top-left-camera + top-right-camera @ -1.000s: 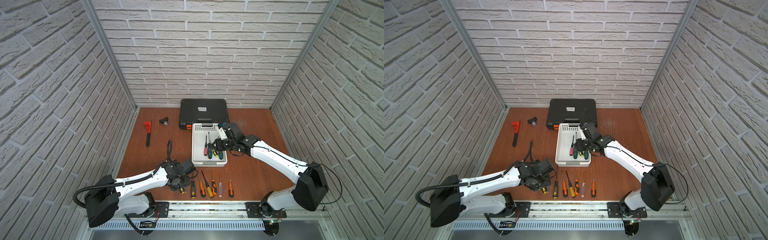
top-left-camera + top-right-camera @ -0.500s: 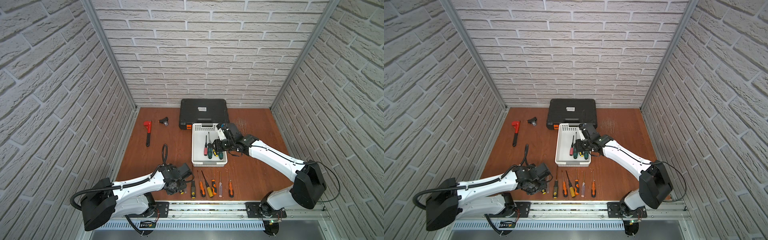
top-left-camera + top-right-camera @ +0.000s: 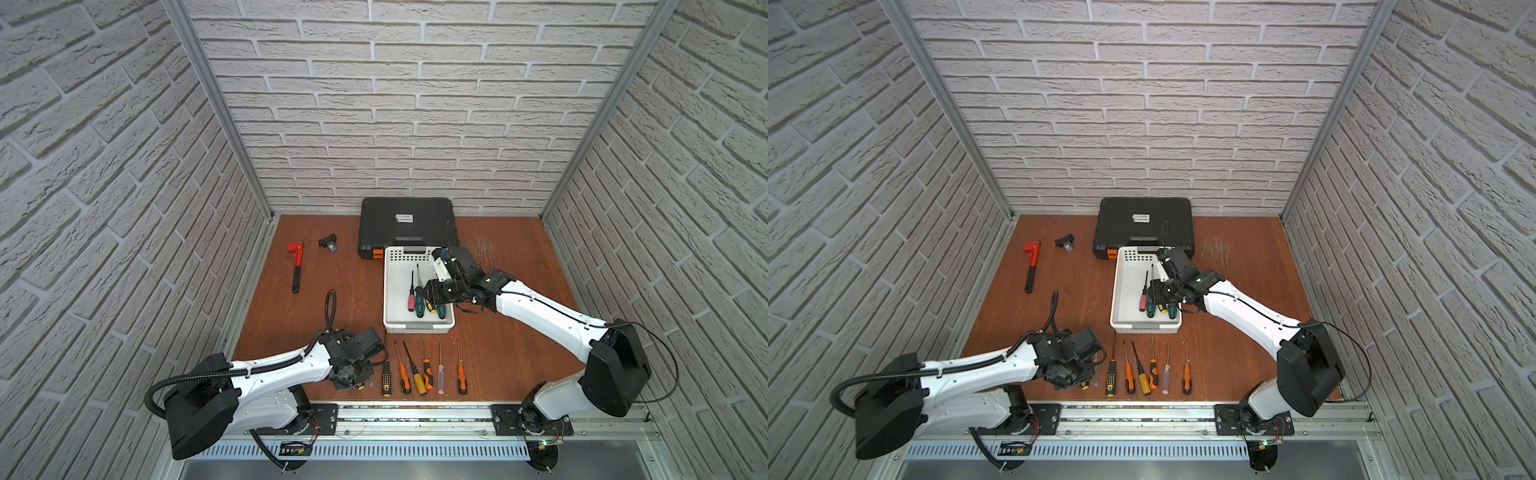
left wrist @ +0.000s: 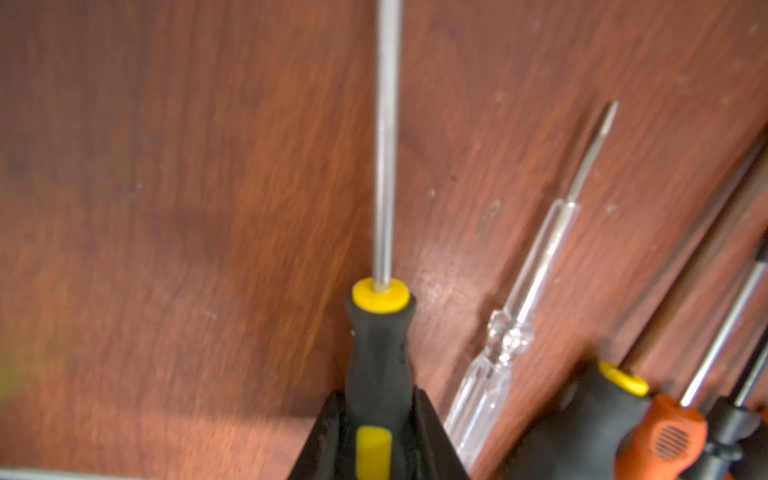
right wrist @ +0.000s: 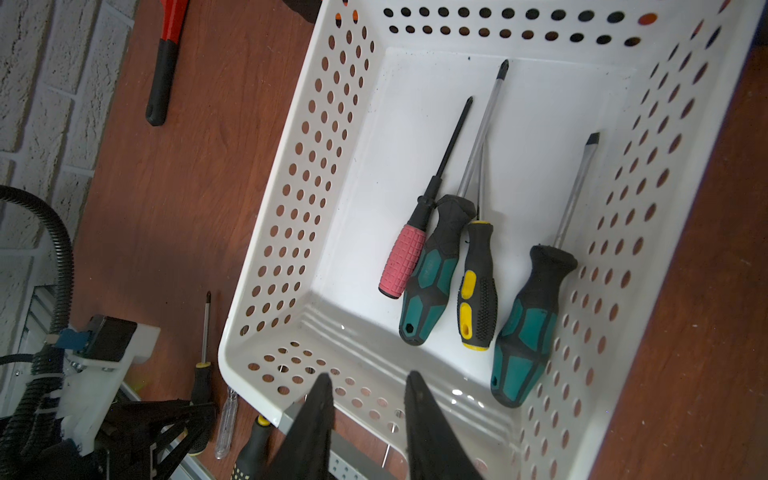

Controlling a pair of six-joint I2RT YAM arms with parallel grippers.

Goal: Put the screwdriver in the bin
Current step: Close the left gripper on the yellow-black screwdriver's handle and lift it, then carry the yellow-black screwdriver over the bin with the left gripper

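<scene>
The left gripper [image 4: 376, 401] is gripping the screwdriver [image 4: 380, 353] by its rubbery black-and-yellow handle at the table [image 3: 332, 270]'s front edge, short of the bin [image 3: 389, 291]. It is probably handling light and stiff, its shaft slippery. The right gripper [image 5: 368, 384] is hovering slightly ajar, empty.

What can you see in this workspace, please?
bin: one, white, table centre
screwdrivers in the bin: four, mixed colours, lying flat
row of screwdrivers: at least six, several orange, table front
gripped screwdriver: one, black-yellow, front left
tester screwdriver: one, clear, beside it
tool case: one, black, back centre
pipe wrench: one, red, back left
small black part: one, by the wrench
left end effector: one, black, closed on the gripped screwdriver
right end effector: one, black, open over the bin
</scene>
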